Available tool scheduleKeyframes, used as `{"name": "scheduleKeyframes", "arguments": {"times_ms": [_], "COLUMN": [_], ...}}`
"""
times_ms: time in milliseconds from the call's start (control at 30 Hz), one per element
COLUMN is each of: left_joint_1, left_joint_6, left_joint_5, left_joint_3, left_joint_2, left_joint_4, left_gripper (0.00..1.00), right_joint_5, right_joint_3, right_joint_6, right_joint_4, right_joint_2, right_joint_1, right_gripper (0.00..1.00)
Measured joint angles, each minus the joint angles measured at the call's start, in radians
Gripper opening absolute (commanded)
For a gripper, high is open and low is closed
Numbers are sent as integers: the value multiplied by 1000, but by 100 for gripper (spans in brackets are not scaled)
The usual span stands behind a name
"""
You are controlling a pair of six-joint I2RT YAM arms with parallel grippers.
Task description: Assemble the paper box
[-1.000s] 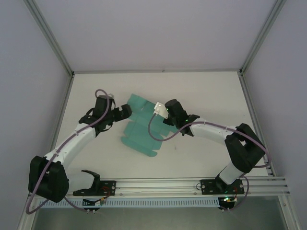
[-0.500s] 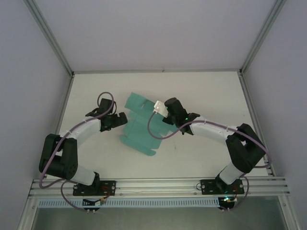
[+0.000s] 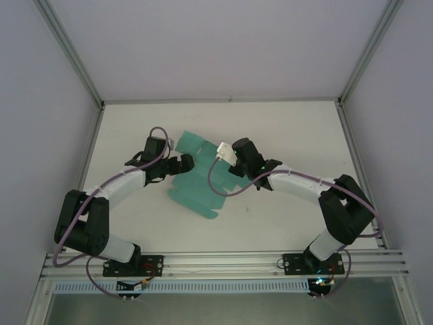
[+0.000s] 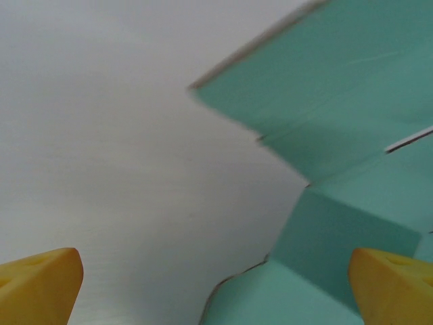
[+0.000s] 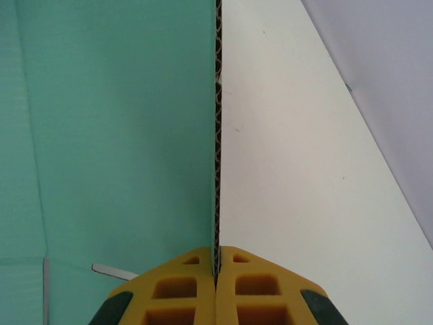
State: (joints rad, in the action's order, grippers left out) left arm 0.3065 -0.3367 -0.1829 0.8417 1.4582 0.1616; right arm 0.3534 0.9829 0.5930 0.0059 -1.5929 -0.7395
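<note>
plainly | right gripper [image 5: 216, 267] clenched on box [image 3: 193, 193] right edge | left gripper [image 4: 216, 288] gaped empty at box's left side | flap lay just ahead

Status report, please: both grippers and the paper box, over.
Right gripper shut on a raised edge of the paper box. Left gripper open, at the box's left side, holding nothing. Right arm's cable loops over the box.
</note>
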Motion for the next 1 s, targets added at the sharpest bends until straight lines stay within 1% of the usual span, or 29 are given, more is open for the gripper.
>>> {"name": "scheduleKeyframes", "arguments": {"times_ms": [133,233,333,533,600,633,800,1000], "left_joint_1": [27,52,89,182,200,204,205,185], "left_joint_6": [18,29,39,42,42,42,39,37], "left_joint_5": [-8,21,93,293,332,343,349,322], "left_joint_3": [10,24,27,61,70,70,65,30], "left_joint_2": [43,96,127,177,185,185,137,-72], "left_joint_4": [-15,-9,-6,3,5,7,21,19], "left_gripper": [96,94,94,96,97,100,100,100], "right_joint_5": [-14,-26,-35,-47,-47,-44,-26,25], "right_joint_3": [0,0,0,0,0,0,2,11], "right_joint_6": [-3,-3,-2,0,6,13,74,247], "right_joint_4": [0,0,0,-8,-10,-11,-6,47], "right_joint_2": [0,0,0,0,0,0,0,-24], "right_joint_1": [0,0,0,0,0,0,0,0], "right_gripper": [0,0,0,0,0,0,0,0]}}
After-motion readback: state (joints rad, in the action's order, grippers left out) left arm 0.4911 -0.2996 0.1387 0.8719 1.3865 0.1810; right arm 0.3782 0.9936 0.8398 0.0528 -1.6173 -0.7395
